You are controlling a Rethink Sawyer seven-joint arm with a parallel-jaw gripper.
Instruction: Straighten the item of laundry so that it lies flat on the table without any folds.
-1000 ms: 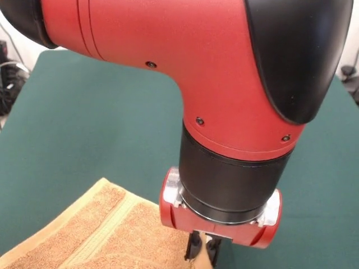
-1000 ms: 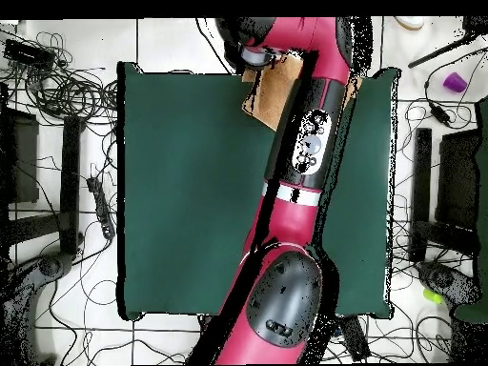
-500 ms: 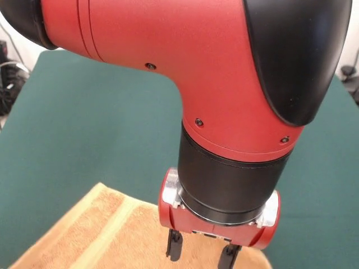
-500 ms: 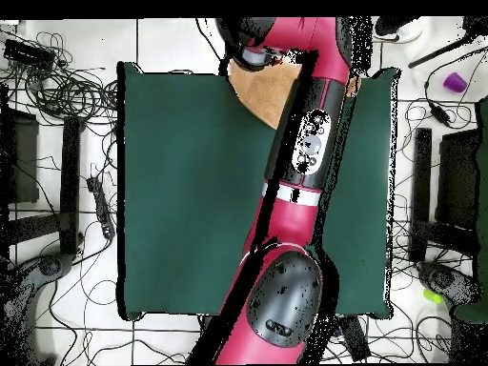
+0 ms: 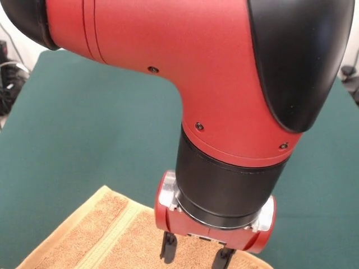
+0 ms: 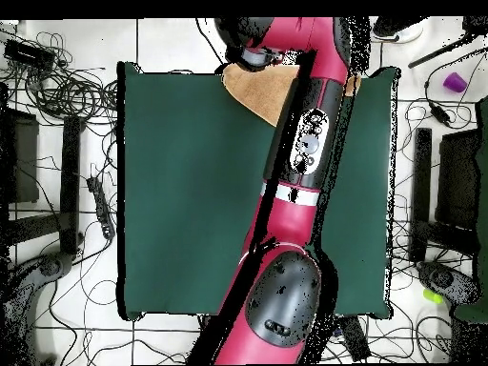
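Hovering claw (image 5: 193,255), fingers spread, gripping nothing, over towel (image 5: 106,235). Step: release after spreading, judged. Next: check hidden part beneath claw for folds on table (image 5: 95,123).

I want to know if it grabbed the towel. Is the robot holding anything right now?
No. The end effector is open above the towel, its fingers spread with nothing between them.

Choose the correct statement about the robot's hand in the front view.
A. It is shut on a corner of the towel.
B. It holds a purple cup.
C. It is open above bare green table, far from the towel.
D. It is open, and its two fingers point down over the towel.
D: the hand shows two black fingers set apart, hanging over the orange-tan towel on the green table.
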